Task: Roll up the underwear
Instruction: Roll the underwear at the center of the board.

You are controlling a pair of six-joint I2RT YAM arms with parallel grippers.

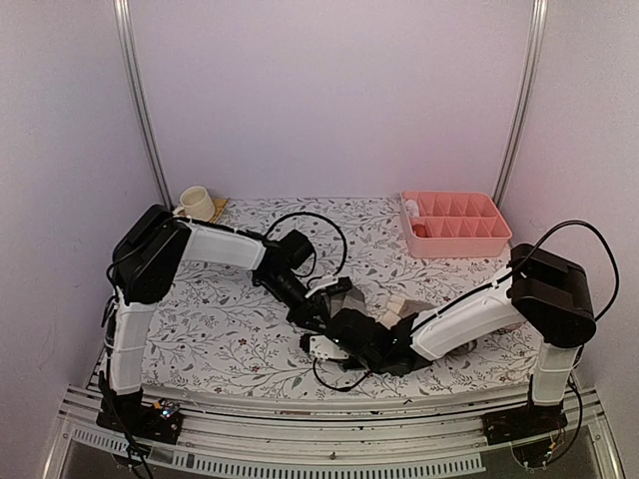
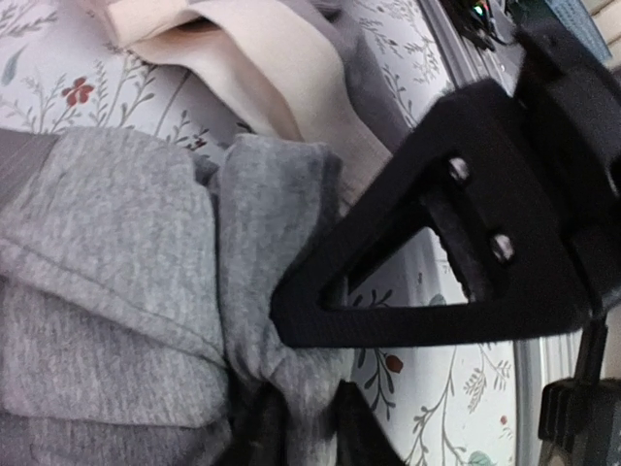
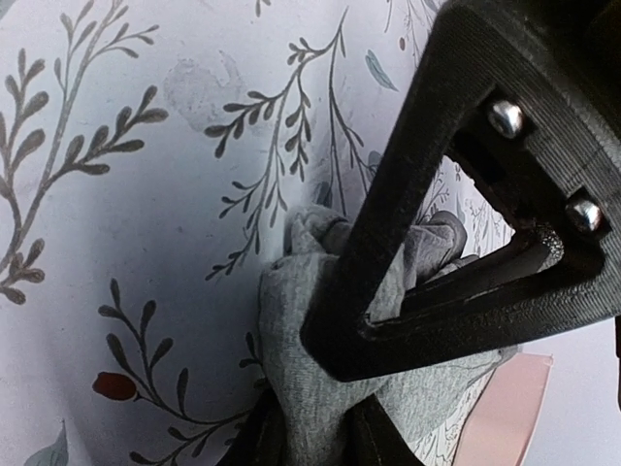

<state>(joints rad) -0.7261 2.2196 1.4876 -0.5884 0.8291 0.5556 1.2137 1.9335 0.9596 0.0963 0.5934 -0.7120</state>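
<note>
Left gripper (image 2: pixel 291 381) and right gripper (image 3: pixel 315 400) both pinch the grey briefs (image 2: pixel 116 243) at 6 o'clock; a slip could unroll them.

Grey briefs (image 2: pixel 116 282) (heathered, bunched into folds) lie touching taupe briefs (image 2: pixel 277 73) with cream waistband, both near pink tray (image 1: pixel 454 238), on its front-left.
</note>
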